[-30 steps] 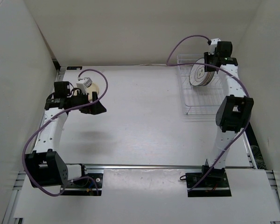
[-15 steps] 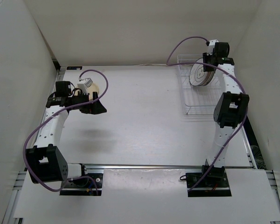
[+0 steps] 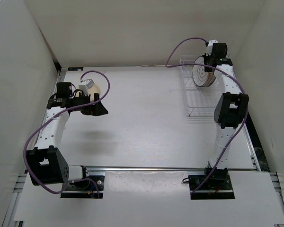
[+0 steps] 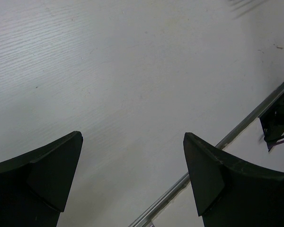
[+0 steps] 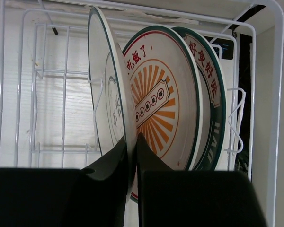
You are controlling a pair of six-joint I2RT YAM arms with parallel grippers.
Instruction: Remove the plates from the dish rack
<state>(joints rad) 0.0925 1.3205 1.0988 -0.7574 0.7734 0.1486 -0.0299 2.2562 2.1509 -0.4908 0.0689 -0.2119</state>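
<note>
Gripping plate [image 5: 105, 71] rim, right tool [image 5: 135, 153], dish rack [image 3: 201, 101]

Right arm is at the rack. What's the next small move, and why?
Probably a slow, straight lift. The right gripper is shut on the rim of the end plate, which stands upright in the dish rack close beside the orange-centred plate, so tilting may knock that neighbour.

White-linked left arm [image 3: 52, 127] and right arm [image 3: 228, 84], black joint housings [image 3: 231, 109], looping purple cables [image 3: 108, 85], black wedge jaws.
</note>
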